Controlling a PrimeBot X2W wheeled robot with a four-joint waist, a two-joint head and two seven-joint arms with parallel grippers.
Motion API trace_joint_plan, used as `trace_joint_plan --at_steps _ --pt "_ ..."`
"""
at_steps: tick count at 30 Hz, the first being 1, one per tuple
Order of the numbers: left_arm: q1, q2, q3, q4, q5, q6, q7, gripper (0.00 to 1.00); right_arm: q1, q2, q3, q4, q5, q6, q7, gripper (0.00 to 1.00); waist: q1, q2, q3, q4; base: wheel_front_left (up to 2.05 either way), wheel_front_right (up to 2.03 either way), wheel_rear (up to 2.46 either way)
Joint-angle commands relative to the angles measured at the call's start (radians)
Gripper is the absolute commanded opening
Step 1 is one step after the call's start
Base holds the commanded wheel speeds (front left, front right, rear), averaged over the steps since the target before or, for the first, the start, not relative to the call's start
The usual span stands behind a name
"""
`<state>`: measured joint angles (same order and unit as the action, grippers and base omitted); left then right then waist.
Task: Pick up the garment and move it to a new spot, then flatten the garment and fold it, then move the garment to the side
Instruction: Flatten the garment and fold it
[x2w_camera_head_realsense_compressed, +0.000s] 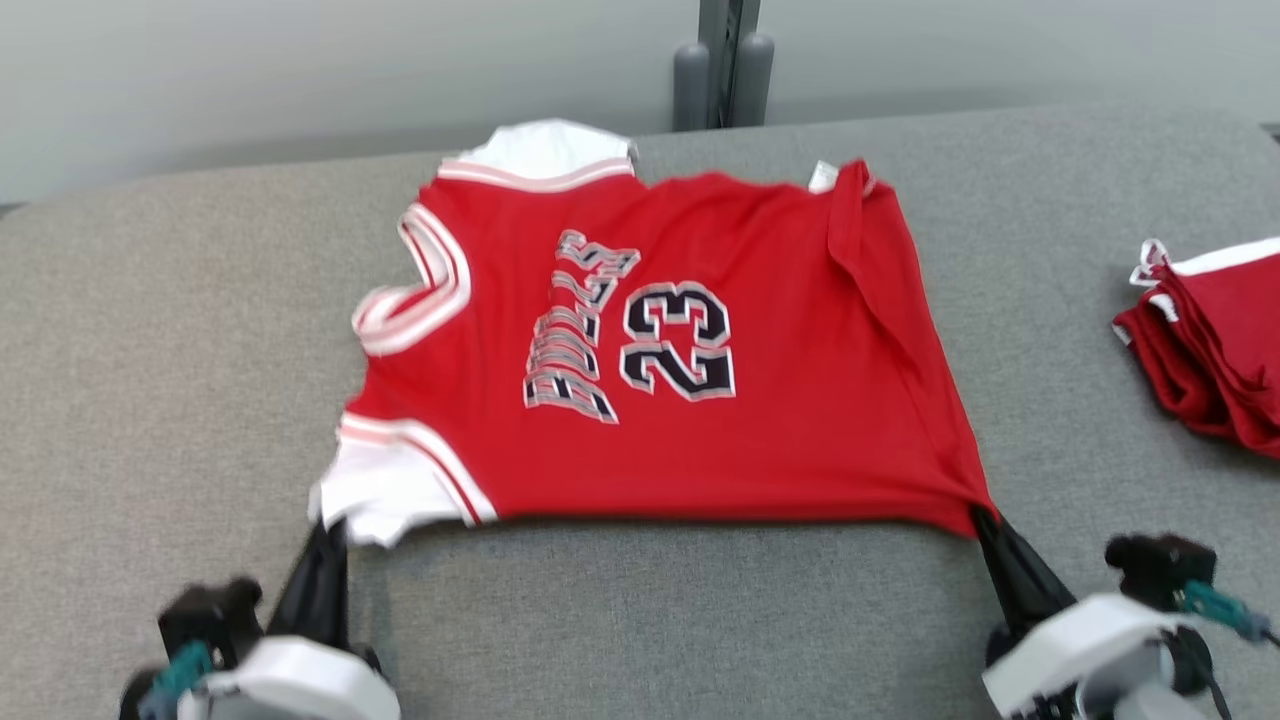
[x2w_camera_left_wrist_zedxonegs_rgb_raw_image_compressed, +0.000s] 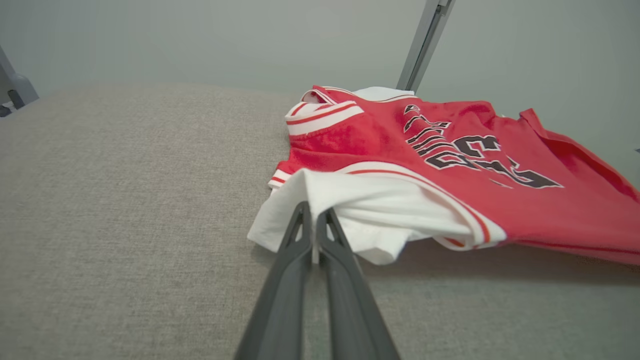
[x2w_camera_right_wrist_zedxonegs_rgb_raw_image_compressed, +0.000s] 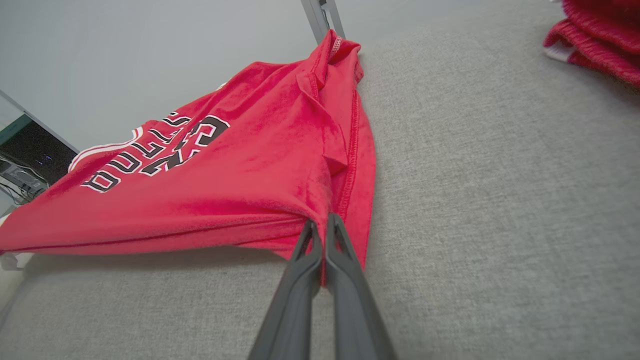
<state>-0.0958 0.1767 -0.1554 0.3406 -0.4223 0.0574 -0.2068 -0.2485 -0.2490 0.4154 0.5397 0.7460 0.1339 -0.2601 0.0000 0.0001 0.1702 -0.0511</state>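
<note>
Left jaws clenched on white sleeve corner of garment (x2w_camera_head_realsense_compressed: 800, 400), 7 o'clock; right jaws clenched on its red hem corner, 5 o'clock. Garment mid-counter, near edge lifted, shadow beneath. Counter (x2w_camera_head_realsense_compressed: 150, 400): grey woven cover. Red folded pile (x2w_camera_head_realsense_compressed: 1215, 345) at 3 o'clock. Grey post (x2w_camera_head_realsense_compressed: 722, 60), pale wall (x2w_camera_head_realsense_compressed: 300, 70) at 12 o'clock.
</note>
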Motion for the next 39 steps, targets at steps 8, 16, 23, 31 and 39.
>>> trace_joint_plan --at_steps 8,16,23,31,39 --pt "0.371 -0.013 -0.024 -0.422 -0.001 0.165 0.203 0.0 0.271 -0.023 -0.142 -0.13 -0.113 -0.006 0.043 0.0 0.0 -0.0001 -0.097 0.017 0.0 0.0 0.0" --pt "0.52 -0.012 -0.072 -0.569 0.008 0.214 0.31 0.0 0.471 0.035 -0.292 -0.286 -0.21 -0.006 0.14 0.0 0.0 -0.0001 -0.119 0.032 0.0 0.0 0.0" --pt "0.492 0.007 -0.057 -0.602 0.018 0.234 0.344 0.0 0.527 0.094 -0.37 -0.406 -0.275 -0.006 0.232 0.0 0.0 -0.0001 -0.1 0.026 0.0 0.0 0.0" --pt "0.309 0.064 -0.043 -0.583 0.044 0.193 0.376 0.0 0.426 0.114 -0.386 -0.47 -0.311 -0.006 0.323 0.0 0.0 -0.0001 -0.013 0.007 0.0 0.0 0.0" --pt "0.064 0.11 -0.086 -0.459 0.065 0.103 0.42 0.0 0.238 0.087 -0.329 -0.432 -0.332 -0.003 0.342 0.0 0.0 -0.0001 0.086 -0.011 0.0 0.0 0.0"
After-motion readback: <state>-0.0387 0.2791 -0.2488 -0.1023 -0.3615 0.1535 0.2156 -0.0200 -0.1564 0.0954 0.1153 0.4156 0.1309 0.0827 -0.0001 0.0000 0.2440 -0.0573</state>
